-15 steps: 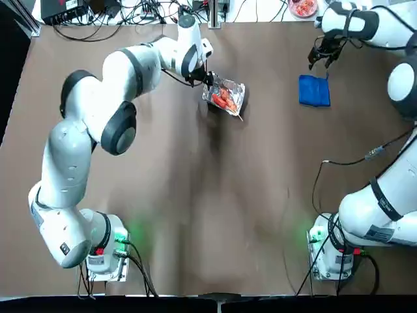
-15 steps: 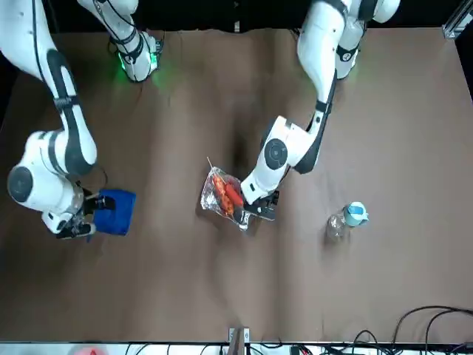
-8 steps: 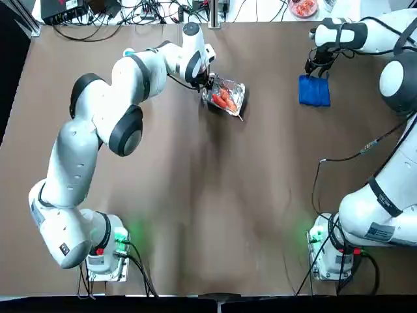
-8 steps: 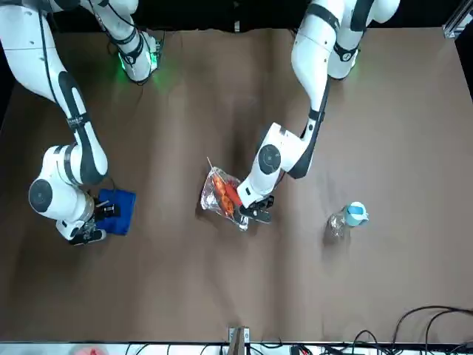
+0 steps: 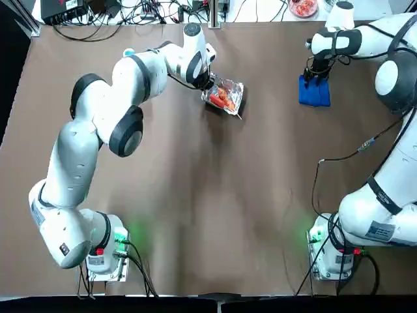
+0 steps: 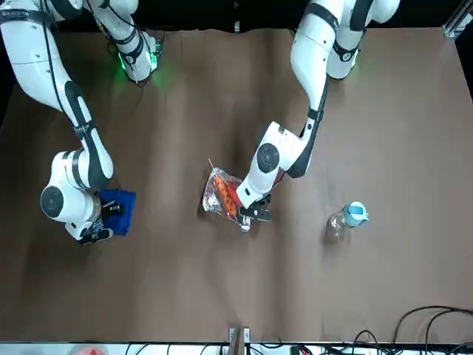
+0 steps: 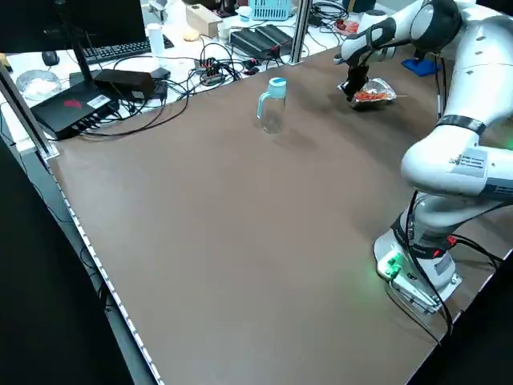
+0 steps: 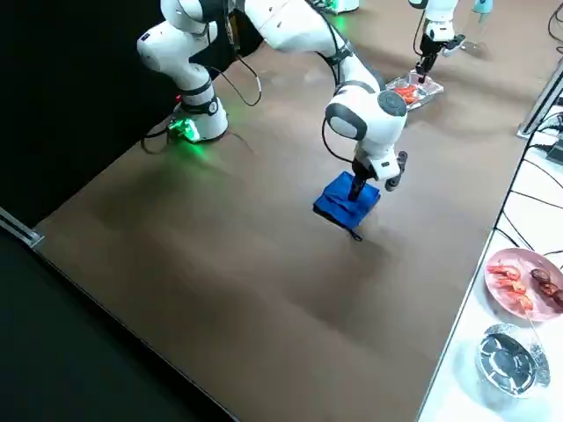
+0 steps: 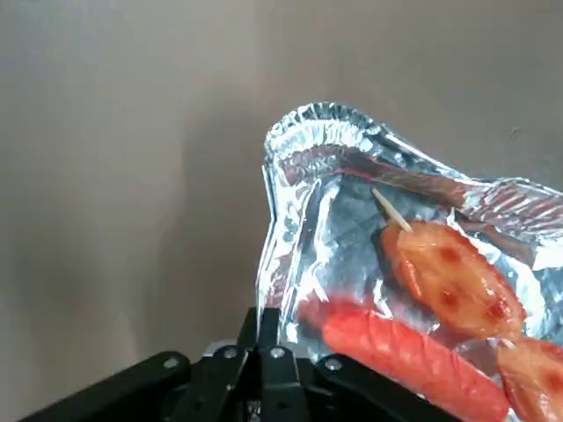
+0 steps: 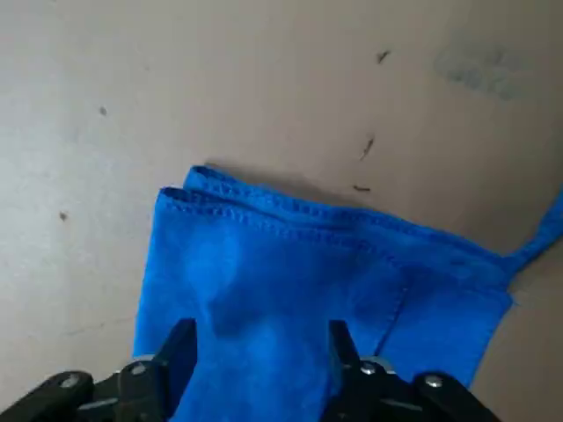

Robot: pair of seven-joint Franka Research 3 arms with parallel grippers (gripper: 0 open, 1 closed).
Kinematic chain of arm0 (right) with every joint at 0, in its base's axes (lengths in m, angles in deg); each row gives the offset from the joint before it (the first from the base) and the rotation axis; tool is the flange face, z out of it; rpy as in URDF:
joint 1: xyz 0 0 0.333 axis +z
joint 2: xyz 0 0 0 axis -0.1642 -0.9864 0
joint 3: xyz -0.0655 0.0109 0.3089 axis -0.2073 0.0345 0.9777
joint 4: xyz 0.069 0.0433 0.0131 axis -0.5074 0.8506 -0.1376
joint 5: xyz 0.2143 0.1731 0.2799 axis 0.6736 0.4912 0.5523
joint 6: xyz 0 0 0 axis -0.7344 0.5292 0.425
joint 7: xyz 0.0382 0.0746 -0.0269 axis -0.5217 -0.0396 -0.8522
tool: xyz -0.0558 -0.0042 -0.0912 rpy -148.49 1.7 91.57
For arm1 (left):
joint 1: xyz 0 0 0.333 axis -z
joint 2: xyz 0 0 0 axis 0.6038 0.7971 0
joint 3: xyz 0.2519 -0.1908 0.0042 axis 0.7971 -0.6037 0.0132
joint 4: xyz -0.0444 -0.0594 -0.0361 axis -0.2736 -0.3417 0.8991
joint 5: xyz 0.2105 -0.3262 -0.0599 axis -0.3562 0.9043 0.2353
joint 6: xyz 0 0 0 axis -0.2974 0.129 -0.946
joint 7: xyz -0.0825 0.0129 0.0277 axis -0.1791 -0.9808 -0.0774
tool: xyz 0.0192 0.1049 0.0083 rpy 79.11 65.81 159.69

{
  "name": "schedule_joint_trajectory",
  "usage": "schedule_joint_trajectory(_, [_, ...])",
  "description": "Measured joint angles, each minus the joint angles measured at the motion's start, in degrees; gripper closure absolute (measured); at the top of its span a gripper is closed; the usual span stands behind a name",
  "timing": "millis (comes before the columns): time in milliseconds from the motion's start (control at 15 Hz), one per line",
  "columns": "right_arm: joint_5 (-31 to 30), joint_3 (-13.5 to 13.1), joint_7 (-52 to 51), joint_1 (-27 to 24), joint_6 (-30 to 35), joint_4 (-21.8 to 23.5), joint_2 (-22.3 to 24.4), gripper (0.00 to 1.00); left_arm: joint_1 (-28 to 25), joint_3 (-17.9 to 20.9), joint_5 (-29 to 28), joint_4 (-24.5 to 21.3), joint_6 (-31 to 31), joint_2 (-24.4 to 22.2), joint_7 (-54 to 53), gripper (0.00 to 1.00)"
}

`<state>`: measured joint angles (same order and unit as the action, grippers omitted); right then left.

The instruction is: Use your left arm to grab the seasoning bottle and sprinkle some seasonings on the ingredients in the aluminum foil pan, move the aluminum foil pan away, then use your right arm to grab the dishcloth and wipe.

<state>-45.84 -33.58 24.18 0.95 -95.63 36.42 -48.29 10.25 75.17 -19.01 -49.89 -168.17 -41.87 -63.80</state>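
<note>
The crinkled aluminum foil pan lies at the table's far middle, and it holds the orange-red ingredients on a pale skewer. My left gripper is shut on the pan's left rim. The seasoning bottle, clear with a light blue cap, stands upright left of the pan, apart from it. The blue dishcloth lies flat at the far right. My right gripper hangs low over the cloth's far edge, open, its two fingers spread above the blue fabric.
Cables and black electronics line the far edge behind the table. A pink plate of food and a metal bowl sit on the white surface beyond the far right corner. A metal post stands at the far middle edge.
My right gripper has come down and in over the dishcloth's far edge. The left gripper has come down a little and closed on the pan's rim.
</note>
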Motion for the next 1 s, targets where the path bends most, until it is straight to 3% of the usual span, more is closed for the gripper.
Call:
schedule_joint_trajectory(333, [-1.24, 0.00, 0.00, 0.02, -0.08, -0.01, -1.64, 0.38, 0.03, 0.00, 0.00, 0.06, 0.00, 0.00, 1.48, 0.99])
schedule_joint_trajectory(467, [-1.37, 0.00, 0.00, 0.02, -0.03, -0.28, -1.57, 0.56, 0.05, 0.00, 0.08, 0.31, 0.00, -0.11, 2.31, 0.99])
schedule_joint_trajectory(600, [-1.37, 0.01, 0.00, 0.02, 0.01, -0.32, -1.57, 0.61, 0.10, -0.13, 0.20, 0.35, 0.00, -0.45, 5.19, 0.99])
schedule_joint_trajectory(800, [-1.38, 0.22, 0.00, 0.11, 0.46, -0.57, -1.57, 0.87, 0.11, -1.45, 0.20, -0.25, 0.07, -1.39, 9.46, 0.99])
schedule_joint_trajectory(1000, [-1.38, 0.48, 0.05, 1.61, 1.18, -1.02, -1.56, 0.90, -0.16, -4.16, 0.25, -5.53, 0.13, -6.69, 12.21, 0.99])
